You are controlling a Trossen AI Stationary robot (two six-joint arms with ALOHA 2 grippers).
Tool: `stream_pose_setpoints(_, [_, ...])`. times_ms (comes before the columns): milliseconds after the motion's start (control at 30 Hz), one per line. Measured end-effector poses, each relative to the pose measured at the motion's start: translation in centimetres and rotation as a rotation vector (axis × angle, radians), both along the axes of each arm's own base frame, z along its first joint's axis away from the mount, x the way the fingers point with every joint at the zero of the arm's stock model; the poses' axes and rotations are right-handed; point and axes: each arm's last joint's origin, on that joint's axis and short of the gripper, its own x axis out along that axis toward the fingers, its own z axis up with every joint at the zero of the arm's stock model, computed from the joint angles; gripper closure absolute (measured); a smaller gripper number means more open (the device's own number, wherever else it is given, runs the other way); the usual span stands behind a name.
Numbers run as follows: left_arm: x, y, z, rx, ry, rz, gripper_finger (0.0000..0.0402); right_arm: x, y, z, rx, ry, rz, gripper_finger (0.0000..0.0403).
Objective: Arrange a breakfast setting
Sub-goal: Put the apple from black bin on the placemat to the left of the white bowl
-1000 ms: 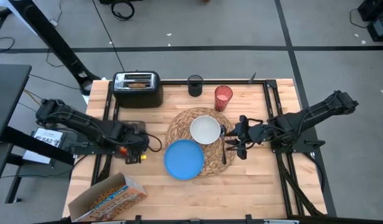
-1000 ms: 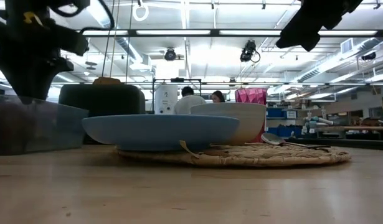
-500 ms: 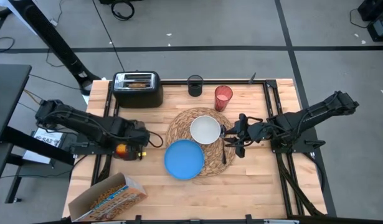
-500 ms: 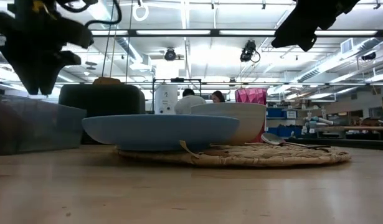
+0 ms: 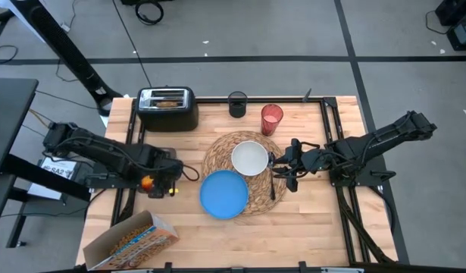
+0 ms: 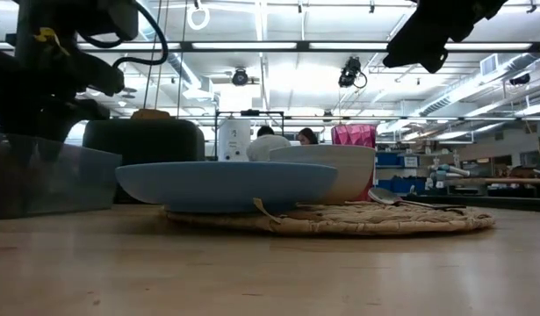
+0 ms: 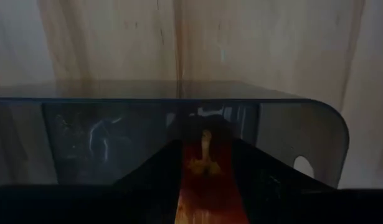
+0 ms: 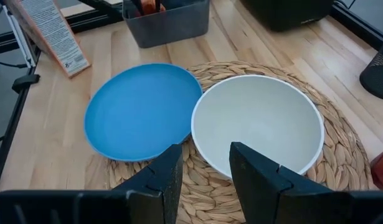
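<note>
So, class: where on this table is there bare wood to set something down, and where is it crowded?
Free: the near edge between the cereal box and the right frame, and the strip between toaster and placemat. Crowded: the placemat, holding plate, bowl and spoon.

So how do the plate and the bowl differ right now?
The plate is blue, shallow and wide; the bowl is white, deeper and smaller across. The bowl sits fully on the placemat, while the plate hangs partly off its edge onto the table. In the low view the plate is nearer the camera, with the bowl behind it. Both are round, upright and empty, edges nearly touching.
</note>
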Motion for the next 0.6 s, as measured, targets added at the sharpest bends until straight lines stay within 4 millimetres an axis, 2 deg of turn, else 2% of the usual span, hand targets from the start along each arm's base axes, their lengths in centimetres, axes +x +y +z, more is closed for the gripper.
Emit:
stream_pose_setpoints(233, [0.2,0.4,0.0,-0.023,-0.006,0.024,0.026,0.0,-0.2,0.0,-0.009,-0.001,-0.011,0.0262])
stream_pose_setpoints(367, [0.6,0.6,0.0,-0.072,-0.044,0.099,0.026,0.1,-0.3,0.0,-0.013,0.0,-0.014,0.0262])
stream_pose_setpoints(600, [-0.3,0.8,-1.6,-0.071,0.024,0.213,0.026,0.1,-0.3,0.0,-0.02,0.0,-0.013,0.0262])
